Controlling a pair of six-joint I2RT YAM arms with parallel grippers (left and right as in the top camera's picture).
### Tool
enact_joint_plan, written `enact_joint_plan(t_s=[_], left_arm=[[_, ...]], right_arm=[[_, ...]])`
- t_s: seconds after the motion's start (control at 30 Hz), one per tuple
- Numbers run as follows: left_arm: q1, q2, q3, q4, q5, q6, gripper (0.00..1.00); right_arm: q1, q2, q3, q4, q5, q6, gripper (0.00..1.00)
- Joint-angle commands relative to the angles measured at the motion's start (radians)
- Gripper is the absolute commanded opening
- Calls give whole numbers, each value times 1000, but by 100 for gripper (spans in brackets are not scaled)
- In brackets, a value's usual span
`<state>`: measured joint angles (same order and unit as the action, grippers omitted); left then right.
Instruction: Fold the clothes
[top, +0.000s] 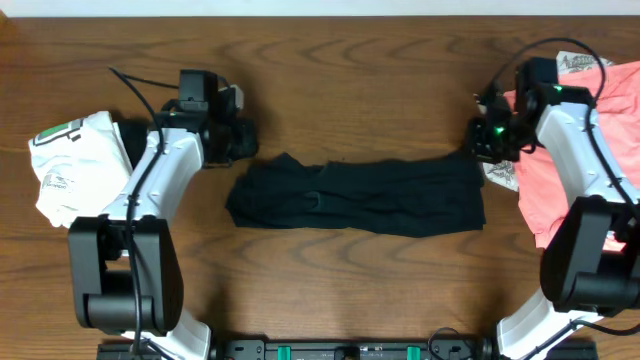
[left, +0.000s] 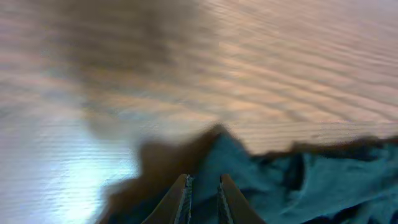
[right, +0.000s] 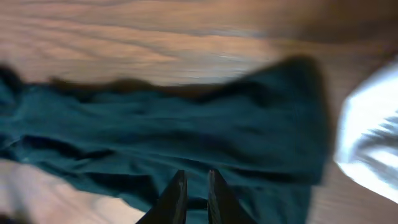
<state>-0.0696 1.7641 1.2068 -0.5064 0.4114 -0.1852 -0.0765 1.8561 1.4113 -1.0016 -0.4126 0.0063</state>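
Black limp fabric in the middle: the plain black shirt (top: 355, 195) lies as a long narrow band across the centre of the brown wooden worktop (top: 350, 60), running left to right, rumpled at its left end.

The left gripper (top: 243, 140) sits just off that left end, on the side towards the back edge. Its wrist camera is blurred, but the fingers (left: 180, 199) stand only a sliver apart over the shirt's edge, with nothing caught between them.

The right gripper (top: 480, 140) is at the band's back right corner. There too the jaws show just a thin gap above the dark cloth, gripping nothing that I can see.

By the left edge lies a crumpled white garment with green print (top: 65, 165), just beside the left arm. By the right edge a salmon-pink garment (top: 570, 150) spreads out beneath the right arm. A scrap of white printed cloth (top: 500, 172) shows between it and the shirt's end.
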Motion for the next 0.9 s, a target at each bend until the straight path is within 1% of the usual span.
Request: enact_joint_plan(t_s=[0.0, 0.13, 0.27, 0.5, 0.6, 0.63, 0.73, 0.87], left_arm=[[-45, -8, 8, 31, 35, 13, 17], [-87, 25, 8, 41, -48, 12, 17], [-101, 66, 4, 29, -53, 12, 17], [-101, 105, -5, -73, -61, 10, 17], [-101, 105, -20, -116, -95, 13, 17], [-101, 105, -25, -129, -116, 13, 22], [-101, 105, -40, -164, -172, 13, 24], [-101, 105, -76, -158, -178, 13, 27]], right_arm=[[51, -2, -2, 3, -34, -29, 12], [89, 41, -2, 10, 45, 8, 12], [90, 97, -2, 19, 47, 9, 8], [88, 209, -2, 24, 73, 23, 5], [88, 241, -2, 8, 76, 23, 3], [88, 247, -2, 2, 81, 23, 3], [88, 264, -2, -22, 126, 23, 4], [87, 267, -2, -57, 209, 23, 6]])
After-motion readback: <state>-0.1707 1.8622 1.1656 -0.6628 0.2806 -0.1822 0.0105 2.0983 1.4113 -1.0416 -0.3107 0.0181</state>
